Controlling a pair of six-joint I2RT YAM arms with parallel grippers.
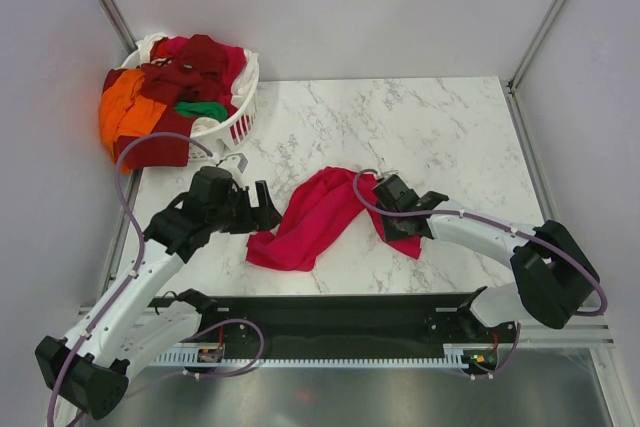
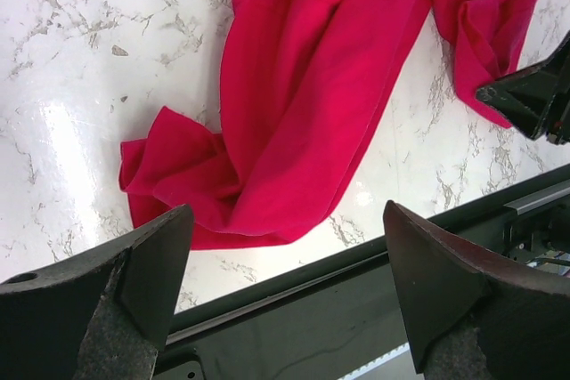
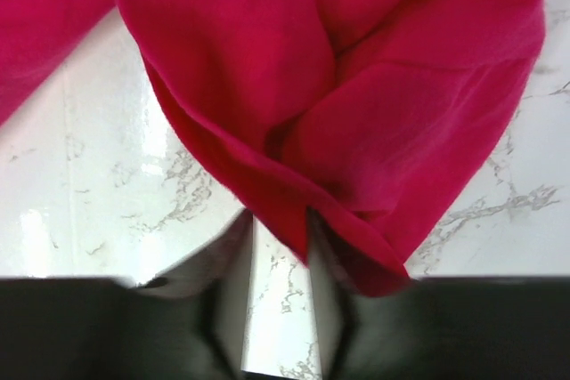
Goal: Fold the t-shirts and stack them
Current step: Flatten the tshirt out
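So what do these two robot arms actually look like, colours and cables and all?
The left arm and right arm match: white tube sections between chunky black joint housings, each with a thin purple cable looping alongside. At the tip sit two black, wedge-shaped fingers with a dull, slightly grainy surface. No markings are readable.

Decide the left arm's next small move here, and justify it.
Probably lower the open left fingers onto the crimson shirt at its bunched near corner and pinch it: the right fingers are at the other end, and the shirt lies crumpled.
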